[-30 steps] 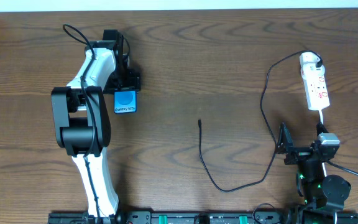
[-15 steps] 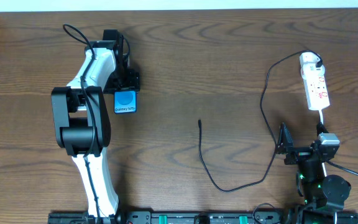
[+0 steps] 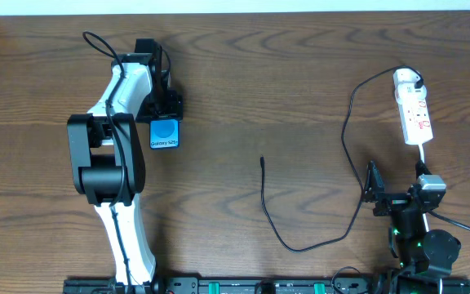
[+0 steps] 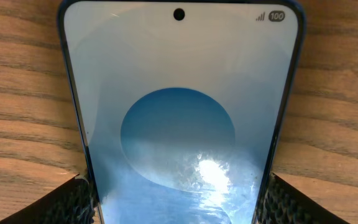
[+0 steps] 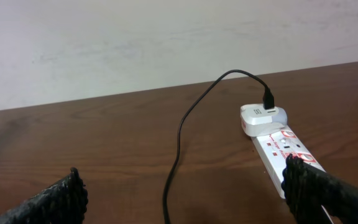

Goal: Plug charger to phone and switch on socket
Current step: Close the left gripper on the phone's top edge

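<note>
Phone (image 3: 164,132) lies flat on the table (image 3: 300,49), upper left of the overhead frame, screen lit blue. Left gripper (image 4: 179,205) sits over it, fingers (image 4: 73,202) one on each long edge, just beside it; clamped or not, can't tell. Charger (image 3: 264,200) lies loose: plug tip mid frame, well apart from the phone, cable looping low then up to the socket (image 3: 413,110) at upper right. Right gripper (image 5: 185,196) is at lower right, jaws wide apart, nothing between, facing the socket.
</note>
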You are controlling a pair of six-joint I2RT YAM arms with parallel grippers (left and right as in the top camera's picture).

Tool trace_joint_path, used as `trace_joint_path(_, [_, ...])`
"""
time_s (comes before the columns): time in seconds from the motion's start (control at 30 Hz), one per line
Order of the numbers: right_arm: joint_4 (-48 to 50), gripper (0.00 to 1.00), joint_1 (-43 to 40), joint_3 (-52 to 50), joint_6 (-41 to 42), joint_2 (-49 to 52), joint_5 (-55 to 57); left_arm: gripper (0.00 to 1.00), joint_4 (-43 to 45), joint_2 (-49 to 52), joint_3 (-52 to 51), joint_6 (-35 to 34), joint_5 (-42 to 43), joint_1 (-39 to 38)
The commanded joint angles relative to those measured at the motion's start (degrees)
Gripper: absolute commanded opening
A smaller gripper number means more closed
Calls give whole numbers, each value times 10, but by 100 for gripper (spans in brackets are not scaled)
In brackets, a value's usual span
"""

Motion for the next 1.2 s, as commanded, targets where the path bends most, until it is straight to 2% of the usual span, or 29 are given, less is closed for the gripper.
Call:
trace_joint_path(0.0, [-3,99,2,-1,2,-3,2,61,5,10,-8,4,17,-2])
trace_joint_path(0.13, [-3,99,2,-1,2,-3,2,54,5,10,-8,4,17,-2])
trace_joint_path(0.23, [-3,99,2,-1,2,-3,2,45,5,10,-8,4,17,-2])
trace_joint_path(0.37, [-3,99,2,-1,2,-3,2,26,5,10,-8,4,17,-2])
trace_joint_path(0.53, [-3,99,2,-1,2,-3,2,13,6,10,-8,4,17,-2])
trace_joint_path(0.67, [-3,99,2,-1,2,-3,2,8,6,10,-8,4,17,-2])
trace_joint_path(1.17, [-3,99,2,-1,2,-3,2,7,5,10,-8,4,17,-2])
